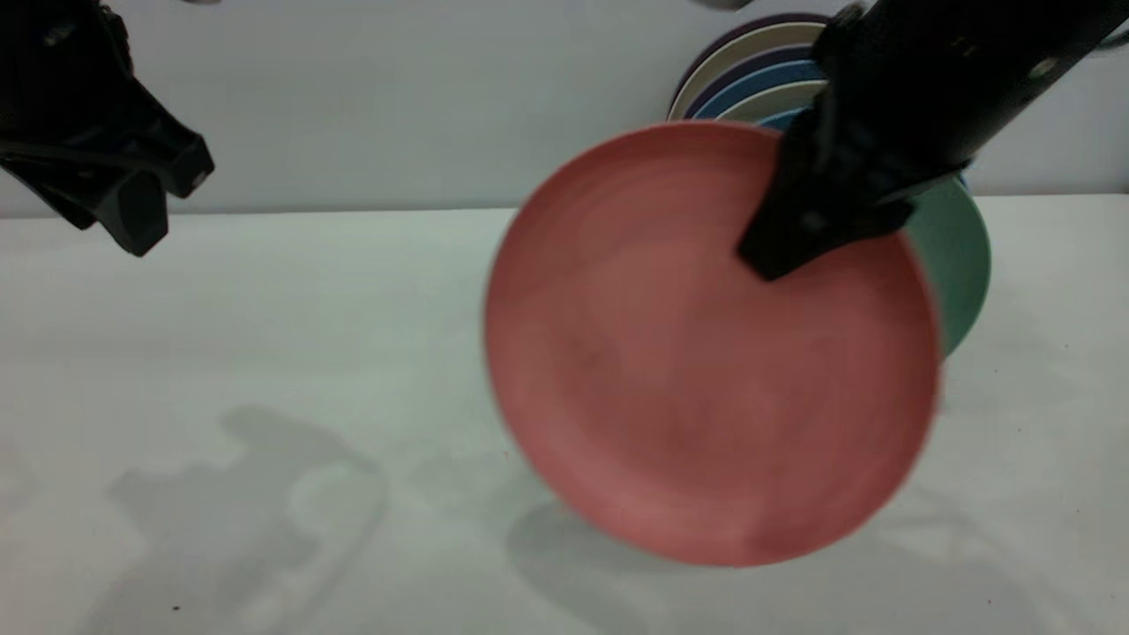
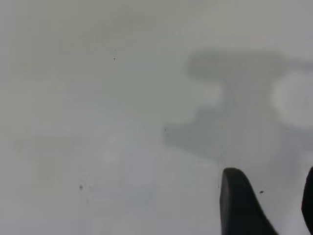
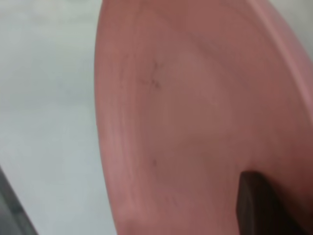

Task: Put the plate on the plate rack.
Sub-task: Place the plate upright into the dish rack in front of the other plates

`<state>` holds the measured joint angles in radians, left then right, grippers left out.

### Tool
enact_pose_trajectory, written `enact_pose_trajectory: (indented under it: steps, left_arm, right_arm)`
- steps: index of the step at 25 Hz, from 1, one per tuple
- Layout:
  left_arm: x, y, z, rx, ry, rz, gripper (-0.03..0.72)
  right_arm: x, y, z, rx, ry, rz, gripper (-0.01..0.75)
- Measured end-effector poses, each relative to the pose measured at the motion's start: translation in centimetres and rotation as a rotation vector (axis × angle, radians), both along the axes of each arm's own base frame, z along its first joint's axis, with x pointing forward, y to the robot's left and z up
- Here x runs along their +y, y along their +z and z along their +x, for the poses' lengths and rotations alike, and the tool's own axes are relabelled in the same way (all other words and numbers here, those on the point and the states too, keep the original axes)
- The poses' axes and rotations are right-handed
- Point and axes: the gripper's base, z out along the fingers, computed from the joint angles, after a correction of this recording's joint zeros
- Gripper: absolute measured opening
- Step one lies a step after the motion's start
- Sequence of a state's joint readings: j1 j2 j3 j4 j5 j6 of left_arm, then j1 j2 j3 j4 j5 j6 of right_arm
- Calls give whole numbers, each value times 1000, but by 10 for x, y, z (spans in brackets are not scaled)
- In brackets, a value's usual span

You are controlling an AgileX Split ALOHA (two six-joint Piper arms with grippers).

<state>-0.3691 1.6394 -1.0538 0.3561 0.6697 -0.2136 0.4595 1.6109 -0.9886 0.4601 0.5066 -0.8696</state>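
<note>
The salmon-pink plate [image 1: 670, 370] hangs tilted almost upright above the white table, its face toward the exterior camera. My right gripper [image 1: 781, 251] is shut on the plate's upper right rim, with one black finger over the front face and the other hidden behind. The right wrist view is filled by the plate [image 3: 186, 122], with one finger [image 3: 254, 205] lying on it. My left gripper [image 1: 132, 216] hovers open at the far left, well away from the plate, with only bare table between its fingers [image 2: 239, 205]. The plate rack is hidden from view.
A teal-green plate [image 1: 957, 265] stands upright right behind the pink one. Several more upright plates [image 1: 750, 79], beige and blue, stand behind it against the back wall. The white table [image 1: 265, 353] stretches to the left and front.
</note>
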Motion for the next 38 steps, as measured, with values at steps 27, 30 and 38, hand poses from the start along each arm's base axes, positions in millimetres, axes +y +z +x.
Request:
enact_pose_trajectory:
  steps: [27,30,38]
  left_arm:
    - [-1,1,2,-34,76,-48,338]
    - [-2,1,3,-45,71,-55,338]
    - [-3,1,4,-57,71,-64,338]
  right_arm:
    - [-12,53,-1,-548,214,-379,114]
    - [-12,51,2,-567,218,-411,113]
    - [-13,42,13,-586,172,-461,113]
